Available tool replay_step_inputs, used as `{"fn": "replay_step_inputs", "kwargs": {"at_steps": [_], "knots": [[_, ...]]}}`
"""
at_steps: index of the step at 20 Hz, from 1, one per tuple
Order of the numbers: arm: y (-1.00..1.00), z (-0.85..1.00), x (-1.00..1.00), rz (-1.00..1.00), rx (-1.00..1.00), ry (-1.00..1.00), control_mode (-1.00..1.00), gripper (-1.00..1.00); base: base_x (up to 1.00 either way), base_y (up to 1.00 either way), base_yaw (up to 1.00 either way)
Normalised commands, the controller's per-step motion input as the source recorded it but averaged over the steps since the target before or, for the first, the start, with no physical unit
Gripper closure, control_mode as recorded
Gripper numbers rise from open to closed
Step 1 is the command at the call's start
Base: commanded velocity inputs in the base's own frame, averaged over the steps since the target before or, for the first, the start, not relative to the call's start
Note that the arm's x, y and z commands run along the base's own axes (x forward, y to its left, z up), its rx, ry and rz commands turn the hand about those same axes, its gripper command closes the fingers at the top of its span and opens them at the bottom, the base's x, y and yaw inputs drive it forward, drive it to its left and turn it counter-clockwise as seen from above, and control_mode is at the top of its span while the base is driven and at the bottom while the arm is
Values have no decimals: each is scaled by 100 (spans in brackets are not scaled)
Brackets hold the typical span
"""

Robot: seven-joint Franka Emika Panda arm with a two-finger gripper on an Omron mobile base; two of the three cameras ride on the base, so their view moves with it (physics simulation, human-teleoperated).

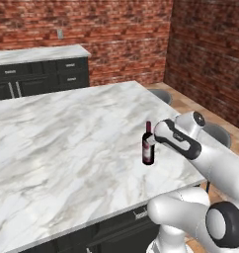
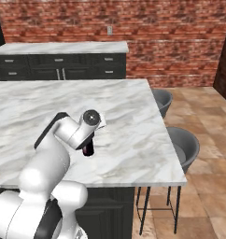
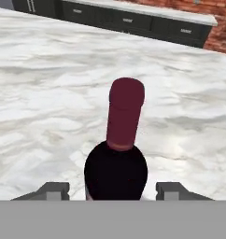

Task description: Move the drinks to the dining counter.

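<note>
Dark glass wine bottle with a red cap and label (image 1: 148,146) stands upright on our broad white, grey-veined marble bench (image 1: 62,148), near its right edge. Our claw (image 3: 114,190) sits open around its shoulder, one dark fingertip (image 3: 54,191) showing clear of the glass on each side. Two grey stools (image 2: 182,147) stand beside the bench.
</note>
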Motion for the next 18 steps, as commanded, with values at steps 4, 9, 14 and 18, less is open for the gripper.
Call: {"fn": "replay_step_inputs", "kwargs": {"at_steps": [4,9,14,18], "knots": [[-8,4,-31,0,0,-18,-100,-100,0,0,0],[-13,30,-38,0,0,-17,-100,-100,0,0,0],[-1,47,-44,2,0,-20,-100,-100,0,0,0],[0,38,-46,4,-2,-21,-100,-100,0,0,0]]}}
